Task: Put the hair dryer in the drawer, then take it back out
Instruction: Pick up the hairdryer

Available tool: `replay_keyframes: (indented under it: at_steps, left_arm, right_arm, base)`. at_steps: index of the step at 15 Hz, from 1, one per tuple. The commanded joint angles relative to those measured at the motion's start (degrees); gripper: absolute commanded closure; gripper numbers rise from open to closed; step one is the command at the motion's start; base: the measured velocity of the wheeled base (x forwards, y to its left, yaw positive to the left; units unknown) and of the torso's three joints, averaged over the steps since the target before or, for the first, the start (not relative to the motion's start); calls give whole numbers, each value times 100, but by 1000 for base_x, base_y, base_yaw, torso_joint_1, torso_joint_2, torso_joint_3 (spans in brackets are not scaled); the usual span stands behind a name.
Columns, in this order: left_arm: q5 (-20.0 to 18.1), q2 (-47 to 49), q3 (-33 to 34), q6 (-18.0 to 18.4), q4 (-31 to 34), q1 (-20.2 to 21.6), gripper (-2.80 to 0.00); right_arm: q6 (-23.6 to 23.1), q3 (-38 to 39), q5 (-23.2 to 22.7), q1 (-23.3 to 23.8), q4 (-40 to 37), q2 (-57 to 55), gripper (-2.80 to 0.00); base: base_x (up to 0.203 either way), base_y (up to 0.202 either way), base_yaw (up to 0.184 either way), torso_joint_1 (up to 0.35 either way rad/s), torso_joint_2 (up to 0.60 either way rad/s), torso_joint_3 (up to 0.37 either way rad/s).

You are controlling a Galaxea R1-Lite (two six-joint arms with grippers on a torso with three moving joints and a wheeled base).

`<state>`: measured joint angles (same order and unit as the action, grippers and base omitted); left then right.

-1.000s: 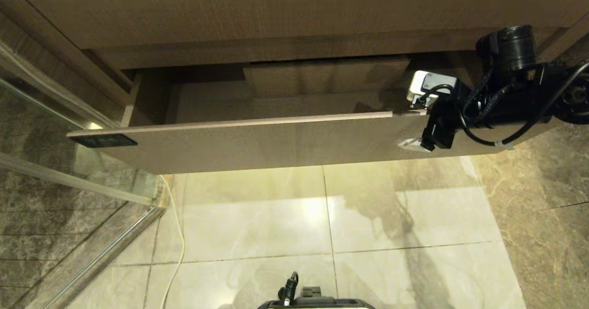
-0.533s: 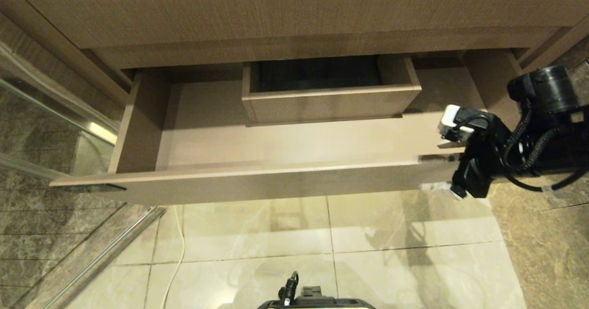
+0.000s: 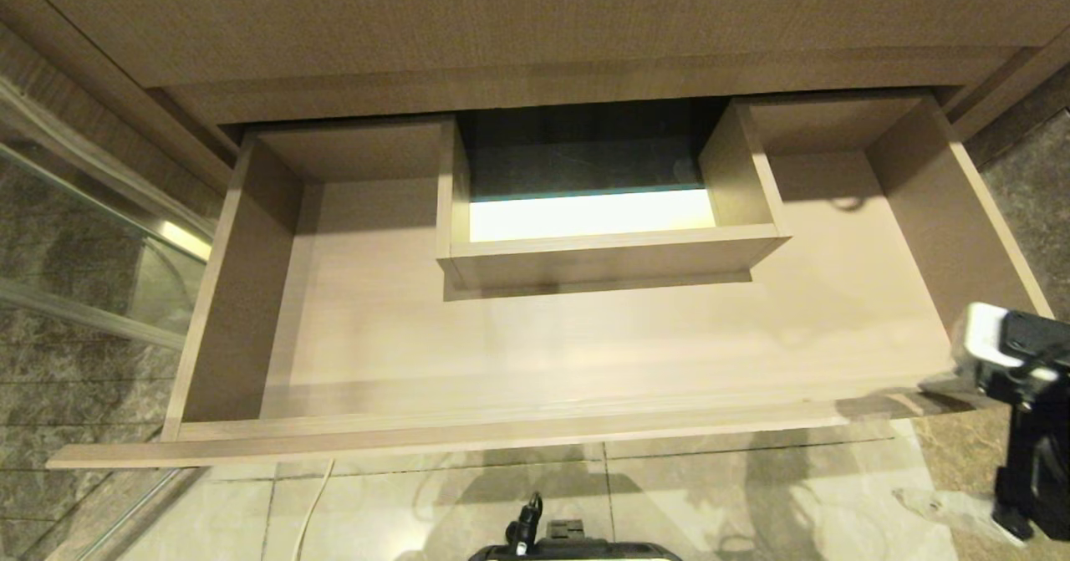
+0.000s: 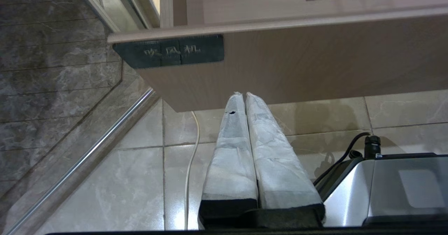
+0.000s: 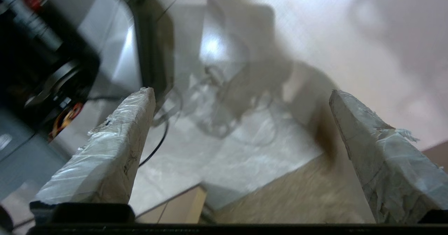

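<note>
Since the earlier frames the drawer (image 3: 535,352) has slid far out toward the robot, and the right arm has drawn back with it to the near right corner of the head view. Now the drawer stands wide open under the wood-grain cabinet front (image 3: 518,17). Its floor is bare, with the central rectangular cut-out box (image 3: 606,252) set against the far wall; the inside of that box is dark at the back and bright at the front. A small dark label (image 4: 169,51) with pale characters sits at the left end of the drawer front, seen from the left wrist.

The right tool (image 5: 241,116) hangs just off the drawer's near right corner, above the tiled floor (image 3: 719,502); its wrapped fingers (image 5: 112,147) stand spread wide with nothing between them. The left tool (image 4: 244,98) rests low in front of the drawer front, its two wrapped fingers pressed together and empty. A white cord (image 4: 190,168) runs along the floor beside it.

No hair dryer shows in any view, neither in the drawer nor in a tool.
</note>
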<state>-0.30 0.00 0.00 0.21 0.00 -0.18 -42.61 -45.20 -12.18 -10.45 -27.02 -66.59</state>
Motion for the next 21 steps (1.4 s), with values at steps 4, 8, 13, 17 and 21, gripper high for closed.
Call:
replay_keyframes:
  at_steps: [4, 8, 13, 17, 21]
  left_arm:
    - [-5, 0, 3, 0, 0, 4, 0]
    - [-5, 0, 3, 1, 0, 9, 0]
    - [-4, 0, 9, 5, 0, 1, 0]
    - [-5, 0, 3, 1, 0, 9, 0]
    - [-5, 0, 0, 4, 0, 7, 0]
  right_arm:
    - [197, 547, -3, 42, -1008, 2400, 0]
    - [799, 659, 39, 338, -1229, 3195, 0]
    - [1551, 300, 44, 1134, -746, 3463, 0]
    - [1577, 153, 272, 1793, -163, 3572, 0]
    - [1598, 135, 512, 1987, 103, 3624, 0]
  base:
    - [0, 0, 0, 0, 0, 0]
    - [0, 0, 0, 0, 0, 0]
    - [0, 0, 0, 0, 0, 0]
    - [0, 0, 0, 0, 0, 0]
    - [0, 0, 0, 0, 0, 0]
